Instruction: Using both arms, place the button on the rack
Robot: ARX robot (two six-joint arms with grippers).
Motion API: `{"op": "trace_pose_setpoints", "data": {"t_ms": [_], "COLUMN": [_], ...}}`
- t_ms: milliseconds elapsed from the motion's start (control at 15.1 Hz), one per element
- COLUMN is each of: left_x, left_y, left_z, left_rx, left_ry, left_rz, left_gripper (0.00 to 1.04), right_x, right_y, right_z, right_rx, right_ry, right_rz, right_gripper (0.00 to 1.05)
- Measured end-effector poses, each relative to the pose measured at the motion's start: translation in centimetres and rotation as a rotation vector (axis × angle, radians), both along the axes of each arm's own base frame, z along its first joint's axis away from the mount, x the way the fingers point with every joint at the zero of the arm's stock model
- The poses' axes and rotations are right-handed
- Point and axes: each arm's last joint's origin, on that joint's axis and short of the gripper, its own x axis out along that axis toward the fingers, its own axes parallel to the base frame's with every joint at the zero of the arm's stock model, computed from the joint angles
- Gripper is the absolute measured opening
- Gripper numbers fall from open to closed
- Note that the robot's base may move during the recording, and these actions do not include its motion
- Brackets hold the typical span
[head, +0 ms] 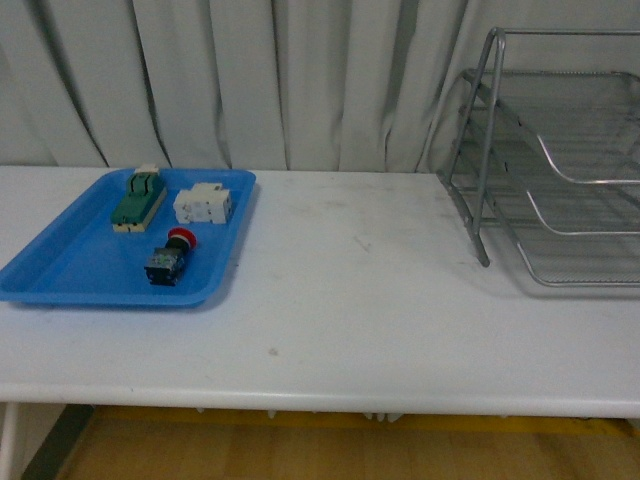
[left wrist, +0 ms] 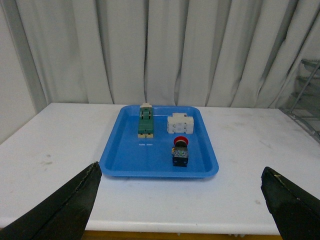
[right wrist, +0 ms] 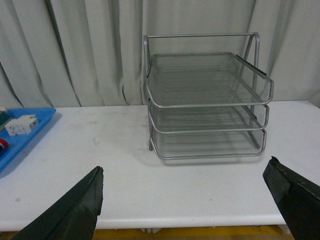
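Left gripper (left wrist: 180, 171): jaws spread wide and empty, hanging short of the desk's near edge, facing the tray.
Right gripper (right wrist: 184, 167): jaws likewise wide apart, gripping nothing, short of the near edge, facing the rack.
Desk (head: 350, 300): white top, lightly scuffed, bare across the middle.
Blue tray (head: 60, 270): flat plastic, toward the far left corner.
Button (head: 170, 258): lies in the tray's near half, toward its right rim, red cap pointing to the far edge, dark body nearer. It touches no other part.
White breaker (head: 203, 204): in the tray's far half, just beyond the button.
Knife switch (head: 139, 197): green and cream, in the tray's far half, left of the breaker.
Rack (head: 560, 170): three wire-mesh tiers, toward the far right corner, well apart from the tray. All tiers look empty.
Curtain (head: 250, 80): pale folds behind the far edge.
Progress: judged at the very start. The button is not yet grasped; pick-up, transfer across the desk and placing on a tier all remain.
Hidden or unclear: neither arm shows in the front view. The rack's right side is cut off there. The button's body detail is blurred. Which tier is meant cannot be told.
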Motion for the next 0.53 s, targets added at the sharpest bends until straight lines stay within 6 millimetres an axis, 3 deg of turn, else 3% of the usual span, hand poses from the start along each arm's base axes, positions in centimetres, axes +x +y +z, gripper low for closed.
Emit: {"op": "trace_pose_setpoints", "data": {"t_ms": [531], "left_x": [0.00], "left_y": [0.00], "left_z": [0.01], "left_rx": [0.000], "left_ry": [0.000], "left_rz": [0.000], "left_gripper": [0.98], "right_x": [0.00], "right_y": [0.00], "right_z": [0.00], "right_rx": [0.000], "right_ry": [0.000], "right_rz": [0.000], "right_gripper": [0.98]}}
